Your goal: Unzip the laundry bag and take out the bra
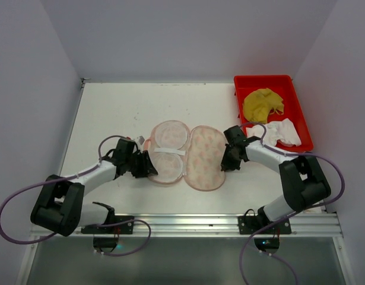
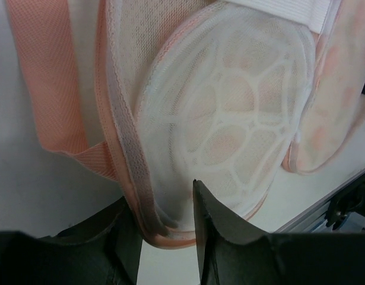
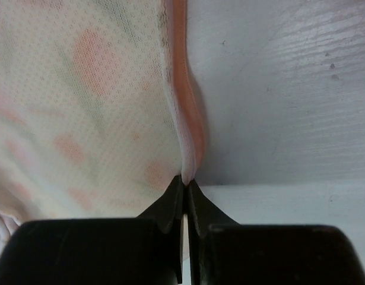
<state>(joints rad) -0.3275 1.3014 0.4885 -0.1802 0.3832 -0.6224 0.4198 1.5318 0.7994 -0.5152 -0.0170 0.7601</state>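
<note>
The laundry bag (image 1: 205,157) is beige on its right half, printed with soft orange-red blotches and faint green strokes. Its left half shows whitish mesh lining over a white lattice of rounded cells, crossed by a white band (image 1: 169,152). Pink edging runs round the rim. At the far right, the red tray (image 1: 302,113) holds a yellow cloth (image 1: 262,104) and a white cloth (image 1: 282,132). The bench (image 1: 117,113) is white. The left end effector (image 2: 161,193) and right end effector (image 3: 185,181) are black.

Table (image 1: 111,107): white, scuffed, under left pincer (image 1: 150,167) and right pincer (image 1: 225,166).
Back wall (image 1: 188,35): plain pale grey, beyond both.
Side walls (image 1: 28,89): same grey, flanking them.
Rail (image 1: 188,221): metal, along the table's near edge.
Light: even, soft.
</note>
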